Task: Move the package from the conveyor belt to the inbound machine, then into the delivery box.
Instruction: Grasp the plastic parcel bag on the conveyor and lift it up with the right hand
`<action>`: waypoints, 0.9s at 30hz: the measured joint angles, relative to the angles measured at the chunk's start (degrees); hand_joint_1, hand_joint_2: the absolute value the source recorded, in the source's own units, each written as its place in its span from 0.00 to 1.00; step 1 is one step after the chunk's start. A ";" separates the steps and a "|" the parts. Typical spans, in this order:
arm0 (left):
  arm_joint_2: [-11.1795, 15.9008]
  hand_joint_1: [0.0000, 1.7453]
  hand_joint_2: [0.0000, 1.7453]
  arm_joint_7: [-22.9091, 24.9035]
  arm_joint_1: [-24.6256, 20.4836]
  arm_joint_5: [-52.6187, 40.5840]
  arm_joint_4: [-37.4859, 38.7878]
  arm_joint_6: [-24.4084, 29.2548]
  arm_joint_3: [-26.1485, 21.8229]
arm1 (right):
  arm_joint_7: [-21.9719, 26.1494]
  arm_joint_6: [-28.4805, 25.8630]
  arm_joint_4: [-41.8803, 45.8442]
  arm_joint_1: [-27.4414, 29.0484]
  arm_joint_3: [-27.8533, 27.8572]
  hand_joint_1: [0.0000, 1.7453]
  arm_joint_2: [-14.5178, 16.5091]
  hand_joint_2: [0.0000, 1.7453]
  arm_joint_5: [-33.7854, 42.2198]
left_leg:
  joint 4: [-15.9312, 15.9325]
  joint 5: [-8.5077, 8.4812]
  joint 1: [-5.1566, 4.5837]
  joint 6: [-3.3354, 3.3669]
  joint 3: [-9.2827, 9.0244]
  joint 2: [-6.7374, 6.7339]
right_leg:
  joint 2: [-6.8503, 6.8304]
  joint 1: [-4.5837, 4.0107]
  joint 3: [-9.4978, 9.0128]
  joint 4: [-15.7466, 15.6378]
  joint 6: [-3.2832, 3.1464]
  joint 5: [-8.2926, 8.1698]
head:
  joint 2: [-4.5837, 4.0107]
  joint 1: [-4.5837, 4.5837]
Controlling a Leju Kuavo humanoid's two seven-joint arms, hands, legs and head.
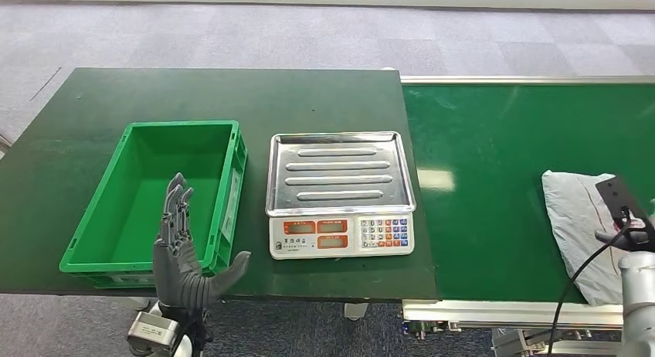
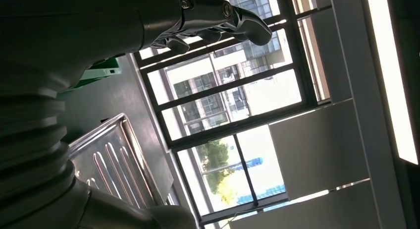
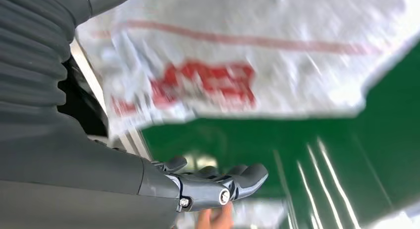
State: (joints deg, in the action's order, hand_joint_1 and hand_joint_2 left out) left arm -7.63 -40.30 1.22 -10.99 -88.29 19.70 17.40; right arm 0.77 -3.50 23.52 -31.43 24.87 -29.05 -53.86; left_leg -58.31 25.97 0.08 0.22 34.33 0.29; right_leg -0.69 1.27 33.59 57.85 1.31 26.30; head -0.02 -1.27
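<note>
The package (image 1: 578, 226), a grey-white poly bag with red print, lies on the green conveyor belt (image 1: 494, 179) at the right. My right hand (image 1: 622, 232) is over the bag's right side, largely hidden behind its own wrist. In the right wrist view the blurred package (image 3: 247, 65) lies beyond the hand (image 3: 163, 154), whose fingers (image 3: 223, 184) are spread well apart from the thumb with nothing held. The scale with a steel tray (image 1: 340, 171) is bare. The green crate (image 1: 151, 264) is empty. My left hand (image 1: 185, 249) is held up flat over the crate's near right corner, its fingers (image 2: 218, 13) extended.
The scale's keypad and displays (image 1: 341, 235) face me. Crate and scale stand on a dark green table (image 1: 324, 102) that butts against the belt. The belt's metal frame (image 1: 494, 312) runs along the near edge. In the left wrist view the steel tray (image 2: 114, 159) lies below the hand.
</note>
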 joint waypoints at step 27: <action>0.82 0.00 1.00 0.00 -2.25 0.27 3.06 -0.96 1.33 | -11.93 18.19 -7.32 3.12 0.08 0.42 0.04 1.00 -2.25 | -0.01 0.03 0.01 0.02 -0.01 0.08 | -0.08 -0.01 -0.04 0.00 0.04 0.07 | -0.01 0.00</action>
State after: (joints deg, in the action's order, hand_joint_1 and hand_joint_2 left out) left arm -6.81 -40.30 -1.03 -10.72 -85.23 18.74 18.73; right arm -11.16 14.69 16.20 -28.31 24.95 -29.00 -56.11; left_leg -58.33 26.01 0.09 0.24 34.33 0.37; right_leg -0.77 1.26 33.54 57.85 1.35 26.37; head -0.03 -1.27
